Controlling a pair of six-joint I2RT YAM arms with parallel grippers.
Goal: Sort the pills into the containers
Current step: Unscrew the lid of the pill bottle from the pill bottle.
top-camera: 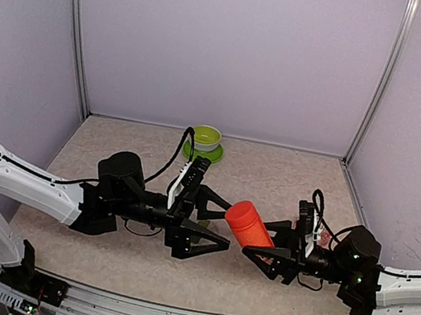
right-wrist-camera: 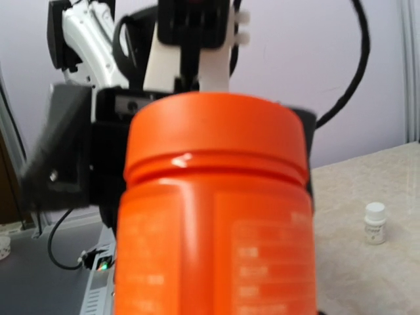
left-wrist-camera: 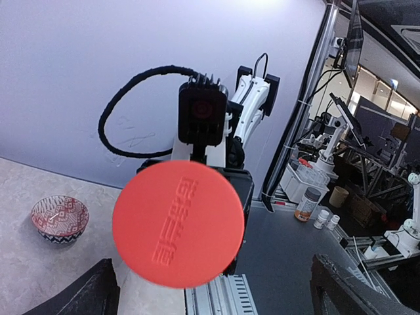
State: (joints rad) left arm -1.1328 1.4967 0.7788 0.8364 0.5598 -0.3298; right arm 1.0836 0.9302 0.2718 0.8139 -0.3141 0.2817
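My right gripper [top-camera: 264, 247] is shut on the body of a red-orange pill bottle [top-camera: 249, 223], which it holds above the table, tilted with its cap toward the left arm. In the right wrist view the bottle [right-wrist-camera: 216, 216] fills the frame and hides the fingers. My left gripper [top-camera: 225, 224] is open and faces the bottle's round cap [left-wrist-camera: 178, 224], with one dark fingertip [left-wrist-camera: 92, 292] on each side of it and apart from it. No loose pills are in view.
A lime-green bowl on a saucer [top-camera: 206, 139] stands at the back of the table. A red-and-white patterned bowl [left-wrist-camera: 60, 218] sits on the table behind the right arm. A small white bottle [right-wrist-camera: 375, 223] stands on the table surface to the left.
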